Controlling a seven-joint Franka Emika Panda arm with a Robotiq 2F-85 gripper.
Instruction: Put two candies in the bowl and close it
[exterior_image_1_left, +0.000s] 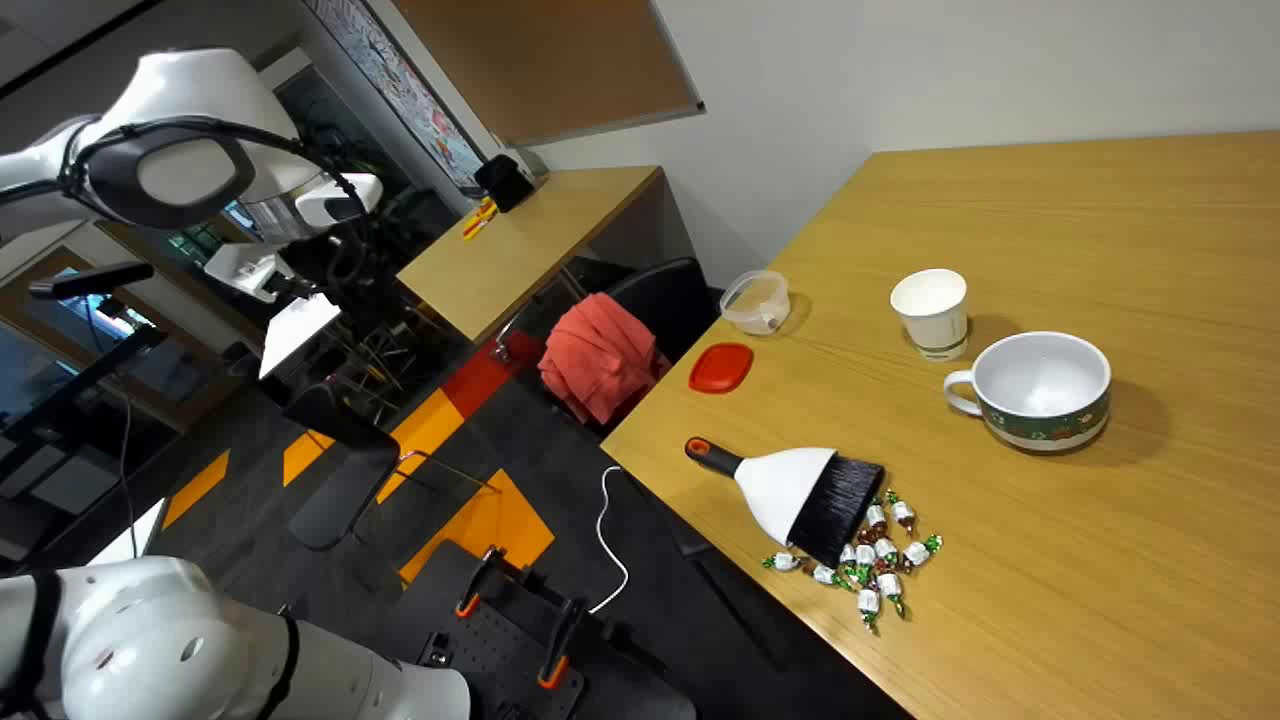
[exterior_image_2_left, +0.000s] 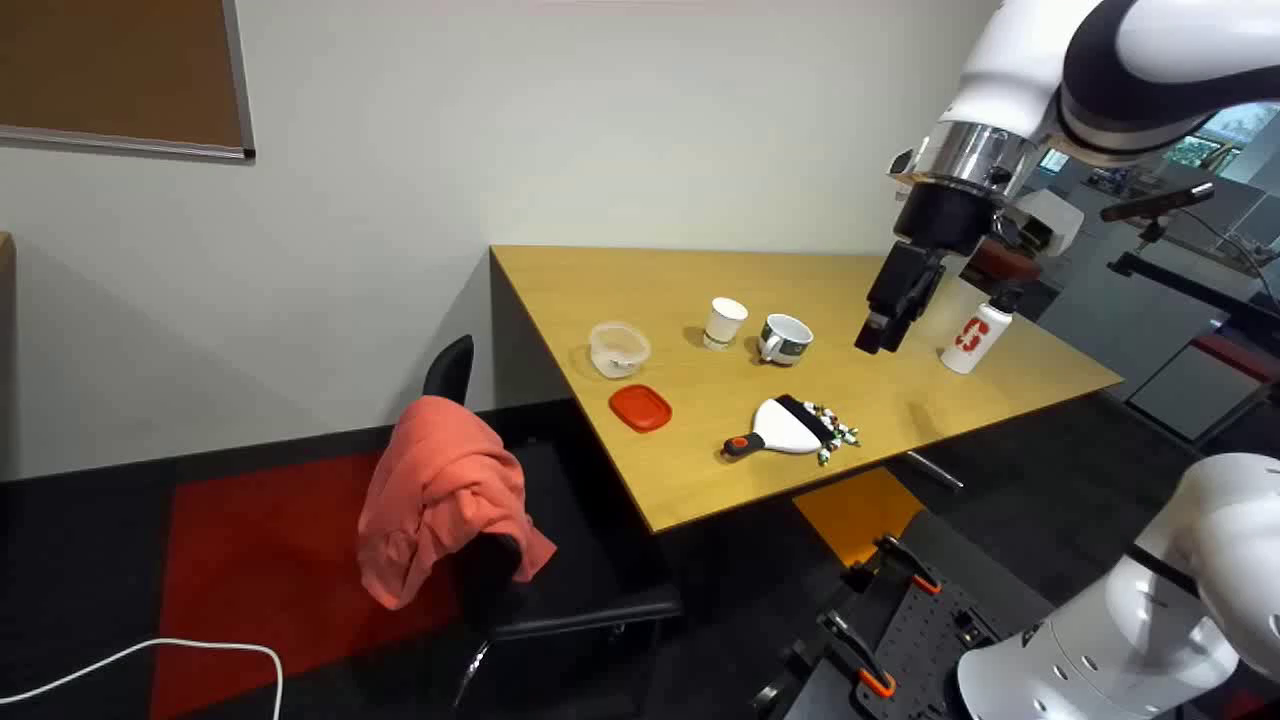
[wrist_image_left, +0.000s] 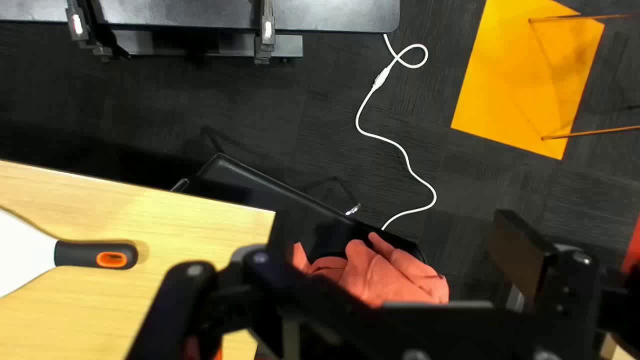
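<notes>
Several candies (exterior_image_1_left: 869, 602) in white, green and red wrappers lie in a loose pile against the brush bristles; they also show in an exterior view (exterior_image_2_left: 848, 436). A flat red lid (exterior_image_1_left: 721, 368) lies near the table corner, also in an exterior view (exterior_image_2_left: 641, 409). Beside it stands an open clear plastic container (exterior_image_1_left: 743, 316), also in an exterior view (exterior_image_2_left: 612, 368), with something small and whitish inside. No black bowl shows. My gripper (exterior_image_2_left: 880, 338) is raised, away from these things. In the wrist view my gripper (wrist_image_left: 392, 225) has its fingers wide apart, with nothing between them.
A white brush with black bristles (exterior_image_1_left: 785, 488) lies on the table (exterior_image_1_left: 1130, 560). A paper cup (exterior_image_1_left: 935, 322) and a larger white mug with green band (exterior_image_1_left: 1050, 420) stand farther back. A white bottle (exterior_image_2_left: 977, 338) stands at the table. A chair with coral cloth (exterior_image_2_left: 440, 500) is beside it.
</notes>
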